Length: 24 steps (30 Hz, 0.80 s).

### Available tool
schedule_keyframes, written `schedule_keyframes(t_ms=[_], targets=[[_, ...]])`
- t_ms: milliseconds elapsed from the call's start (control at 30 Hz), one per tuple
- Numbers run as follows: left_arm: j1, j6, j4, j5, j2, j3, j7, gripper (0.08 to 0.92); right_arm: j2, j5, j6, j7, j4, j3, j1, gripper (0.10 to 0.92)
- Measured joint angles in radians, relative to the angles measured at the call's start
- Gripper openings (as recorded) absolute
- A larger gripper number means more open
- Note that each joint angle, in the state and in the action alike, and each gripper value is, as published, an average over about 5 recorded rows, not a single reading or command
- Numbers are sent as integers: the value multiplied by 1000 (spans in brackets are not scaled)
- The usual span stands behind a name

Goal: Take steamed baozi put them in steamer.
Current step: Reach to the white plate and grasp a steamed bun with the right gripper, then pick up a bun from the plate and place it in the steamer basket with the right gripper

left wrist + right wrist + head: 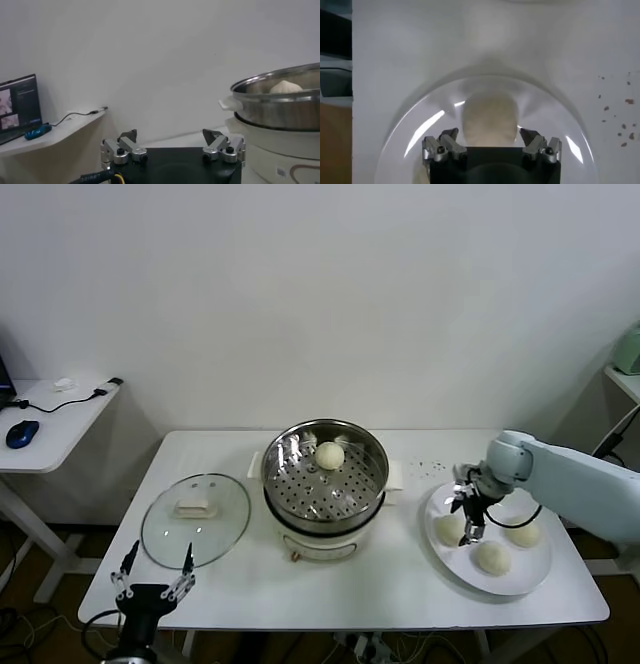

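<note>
The steamer (pixel 325 484), a shiny steel pot on a white base, stands mid-table with one baozi (pixel 330 455) on its perforated floor. Three more pale baozi (pixel 445 530) (pixel 491 557) (pixel 523 533) lie on a white plate (pixel 530 572) to the right. My right gripper (pixel 468 524) hangs open just over the plate's left bun. In the right wrist view that bun (pixel 488 120) sits between the spread fingers of the right gripper (pixel 489 132), apart from both. My left gripper (pixel 153 569) is parked open and empty at the table's front left edge.
A round glass lid (pixel 195 519) with a white handle lies left of the steamer, close to the left gripper. From the left wrist the steamer (pixel 285 107) and its bun (pixel 285 86) show. A side desk (pixel 50 419) with a mouse stands farther left.
</note>
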Motion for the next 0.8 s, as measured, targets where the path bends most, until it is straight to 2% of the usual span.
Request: schedule_keyframes(t_ms=[100, 433, 800], targets=[[0, -1, 2, 2, 0, 0, 0, 823, 10, -6, -1, -3, -12, 12, -11, 811], [4, -7, 5, 6, 2, -1, 0, 823, 10, -6, 0, -23, -21, 25, -14, 668], [14, -14, 8, 6, 2, 1, -1, 823, -17, 44, 2, -30, 0, -17, 56, 616]])
